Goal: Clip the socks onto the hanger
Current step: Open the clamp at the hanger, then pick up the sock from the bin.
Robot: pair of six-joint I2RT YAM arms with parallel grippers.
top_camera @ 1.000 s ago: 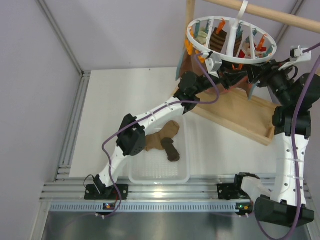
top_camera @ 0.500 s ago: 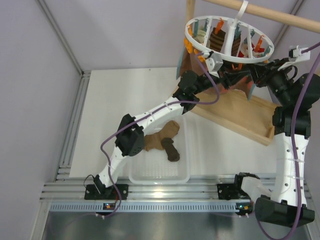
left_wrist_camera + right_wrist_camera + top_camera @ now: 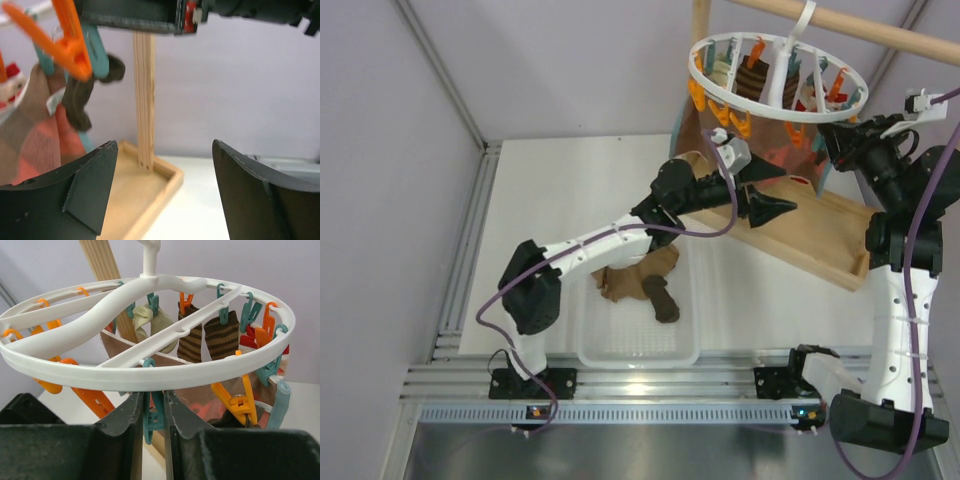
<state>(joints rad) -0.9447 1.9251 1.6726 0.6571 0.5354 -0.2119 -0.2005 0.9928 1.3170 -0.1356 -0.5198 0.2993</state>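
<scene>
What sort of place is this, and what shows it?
Probably a robotics lab cell staged for laundry: a left arm and right arm bolted to an aluminium rail, plain pale walls, and a peg hanger hung on a wooden frame.

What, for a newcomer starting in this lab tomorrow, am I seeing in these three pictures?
Two white-and-black robot arms are bolted at the near edge of a table. The wide picture comes from a fixed camera above them. The other two come from a camera on each arm's wrist. In a white tray lie a tan sock and a dark brown sock. A round white hanger with orange and teal pegs hangs from a wooden stand, and a few socks are already clipped to it. The left claw is open and empty. The right claw is pinching a teal peg under the hanger's rim.
</scene>
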